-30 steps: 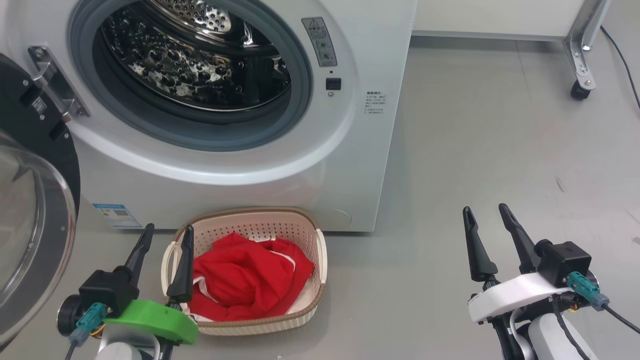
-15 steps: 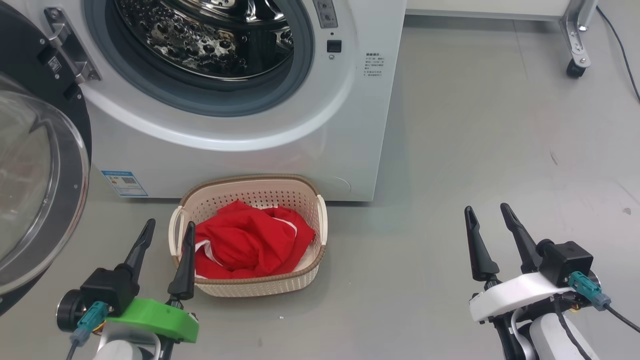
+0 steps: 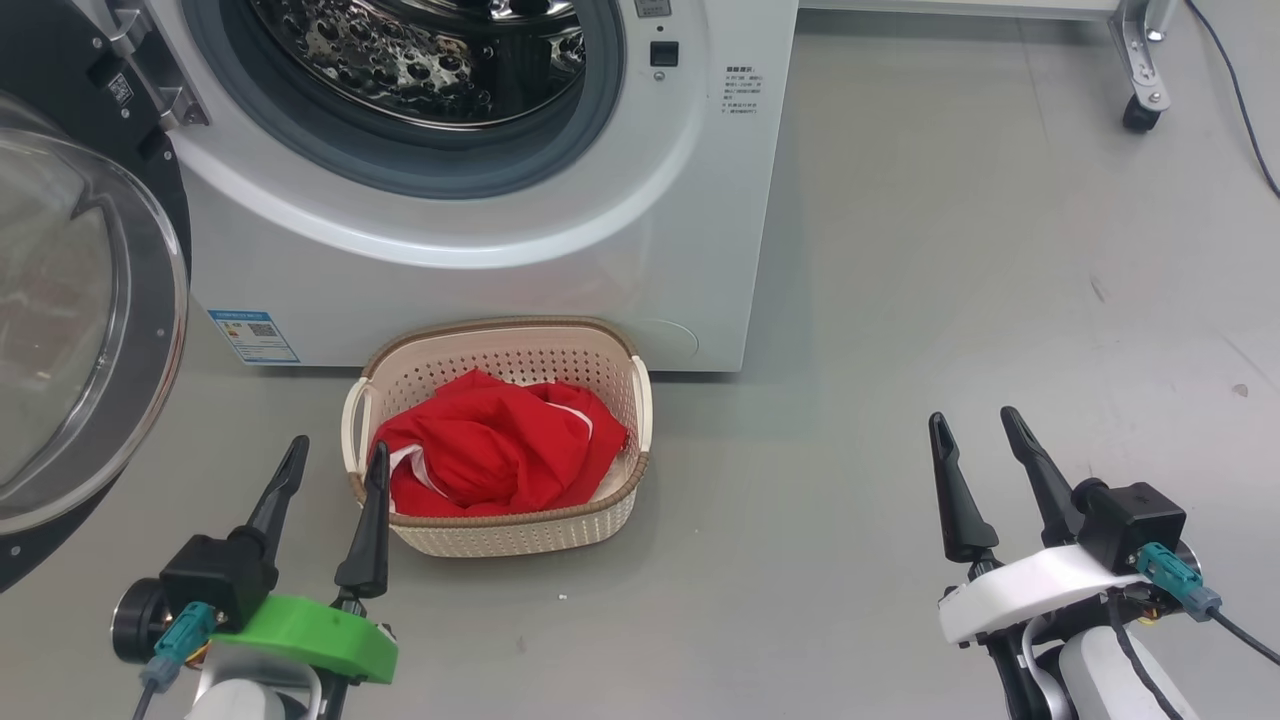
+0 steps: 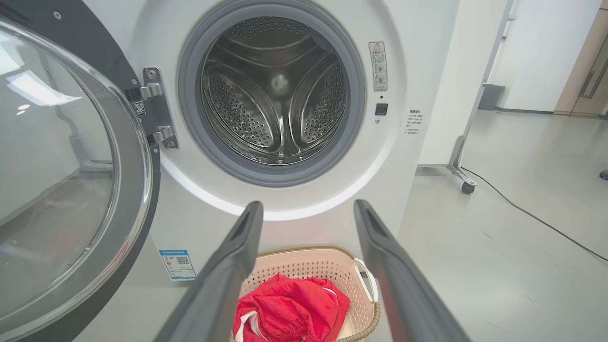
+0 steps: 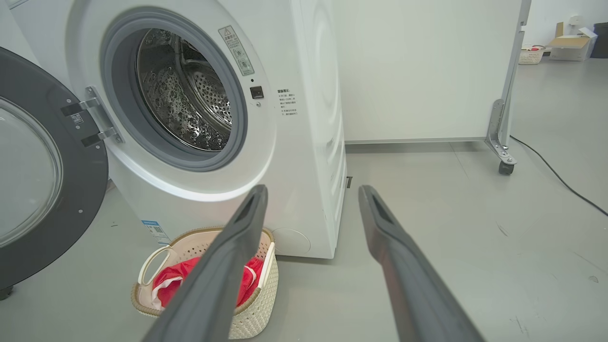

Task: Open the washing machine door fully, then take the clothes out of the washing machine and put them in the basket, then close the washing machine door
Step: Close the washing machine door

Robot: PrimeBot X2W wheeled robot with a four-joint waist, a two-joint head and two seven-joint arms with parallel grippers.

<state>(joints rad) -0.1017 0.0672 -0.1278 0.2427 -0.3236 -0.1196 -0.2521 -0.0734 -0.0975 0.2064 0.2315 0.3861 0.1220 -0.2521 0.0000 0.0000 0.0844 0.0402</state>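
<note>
The white washing machine [image 3: 480,250] stands with its door [image 3: 60,330] swung wide to the left on its hinge. Its steel drum [image 4: 278,95] looks bare inside. On the floor in front sits the cream basket [image 3: 510,535], and the red clothes [image 3: 490,455] lie bunched in it. My left gripper [image 3: 339,445] is open just left of the basket's near corner, holding nothing. In the left wrist view, the left gripper [image 4: 308,204] points at the machine over the basket [image 4: 313,266]. My right gripper [image 3: 972,416] is open over bare floor, far right of the basket.
A white panel on a metal leg with a caster [image 3: 1140,110] stands behind and to the right of the machine, with a black cable [image 3: 1240,100] trailing along the floor. Grey floor stretches to the right. Far back, the right wrist view shows a small basket [image 5: 531,54] and a cardboard box.
The head camera has shifted, so the machine and basket sit higher in the picture. Both grippers stay open but have moved back from the machine; the clothes have not moved in the basket.
</note>
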